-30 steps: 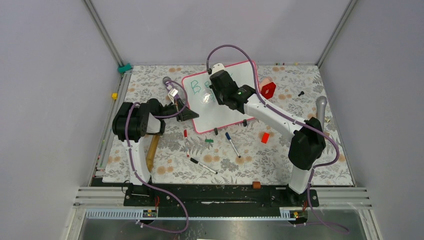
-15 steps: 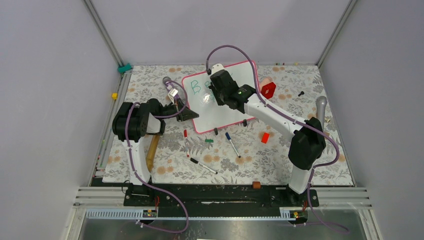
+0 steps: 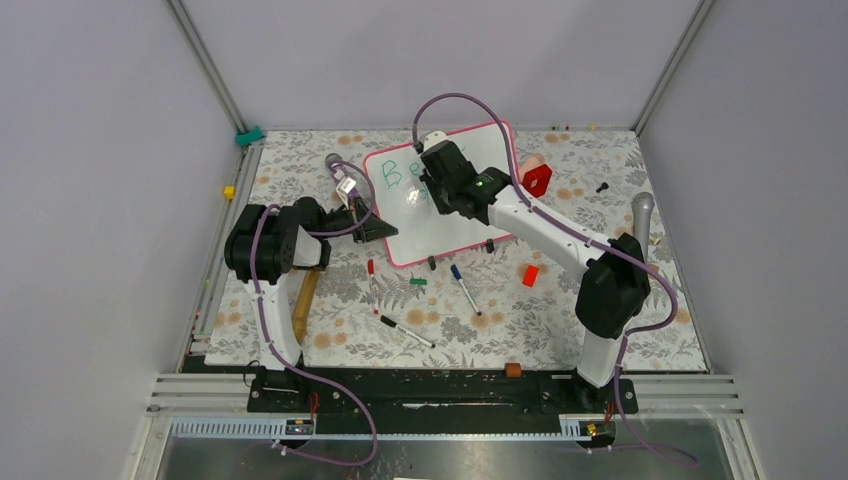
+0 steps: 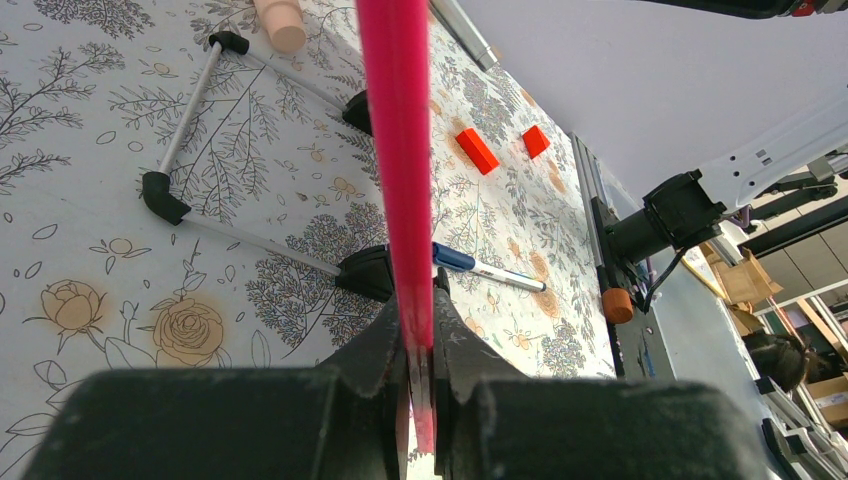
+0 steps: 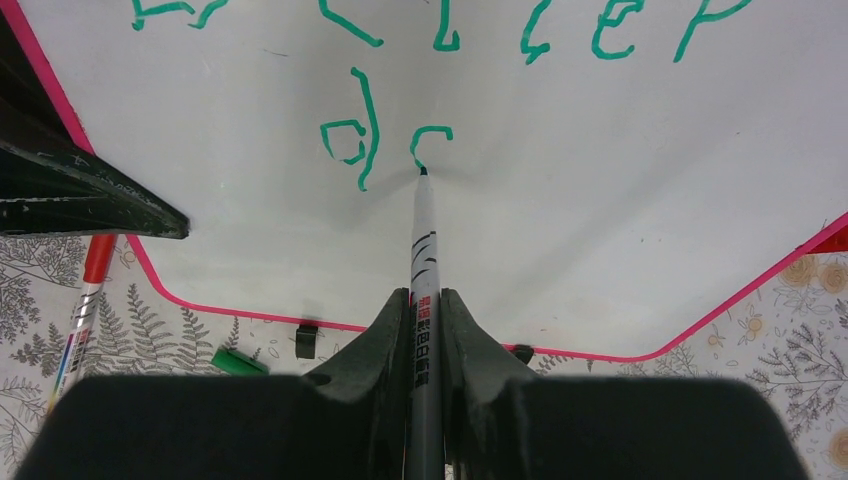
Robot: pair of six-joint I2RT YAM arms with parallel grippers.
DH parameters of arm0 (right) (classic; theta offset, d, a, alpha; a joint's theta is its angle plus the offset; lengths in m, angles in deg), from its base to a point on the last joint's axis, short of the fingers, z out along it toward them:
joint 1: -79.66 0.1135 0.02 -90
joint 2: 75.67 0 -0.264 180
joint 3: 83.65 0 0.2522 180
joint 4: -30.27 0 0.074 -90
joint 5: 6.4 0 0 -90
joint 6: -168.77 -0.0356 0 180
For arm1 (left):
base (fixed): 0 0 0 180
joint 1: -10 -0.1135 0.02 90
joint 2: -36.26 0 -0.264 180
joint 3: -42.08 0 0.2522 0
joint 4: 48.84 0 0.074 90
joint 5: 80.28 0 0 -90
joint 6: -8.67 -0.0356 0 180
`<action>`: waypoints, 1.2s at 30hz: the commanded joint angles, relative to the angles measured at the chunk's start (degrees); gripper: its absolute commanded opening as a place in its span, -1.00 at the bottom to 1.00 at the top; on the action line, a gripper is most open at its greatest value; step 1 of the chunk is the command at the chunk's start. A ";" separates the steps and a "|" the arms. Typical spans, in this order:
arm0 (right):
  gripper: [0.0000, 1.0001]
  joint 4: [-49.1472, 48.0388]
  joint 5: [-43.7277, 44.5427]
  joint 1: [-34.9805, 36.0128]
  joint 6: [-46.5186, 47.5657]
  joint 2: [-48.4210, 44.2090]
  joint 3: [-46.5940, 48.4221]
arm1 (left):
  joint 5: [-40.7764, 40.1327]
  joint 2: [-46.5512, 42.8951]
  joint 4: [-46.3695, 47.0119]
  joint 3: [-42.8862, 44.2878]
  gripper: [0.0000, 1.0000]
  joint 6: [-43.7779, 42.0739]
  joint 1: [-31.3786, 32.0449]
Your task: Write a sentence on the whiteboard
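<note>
I'm partway through the second line of writing. The whiteboard (image 3: 452,234) sits skewed at the far middle of the table (image 3: 560,320). My left gripper (image 4: 420,322) is clamped on its pink frame (image 4: 398,150) at the left edge, bracing it. My right gripper (image 5: 427,296) is closed tight around the marker (image 5: 422,225), whose tip touches the board at the foot of a half-made letter. Of the sentence (image 5: 373,125), the top line looks written. Below it stand a "d" and the hook of what I judge to be an "a". Next I need to close that loop and add a short downstroke under light, even pressure. Then I shift right for the following letter, holding the board steady.
</note>
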 commanded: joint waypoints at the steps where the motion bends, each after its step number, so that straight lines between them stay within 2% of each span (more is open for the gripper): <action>1: -1.00 0.80 2.59 -0.79 0.15 0.83 3.04 | 7.77 1.39 2.56 -0.38 -1.00 -5.03 1.16; 36: -1.00 0.39 3.14 -1.39 0.49 2.40 6.04 | 7.66 1.51 2.62 -0.38 -1.00 -5.02 1.17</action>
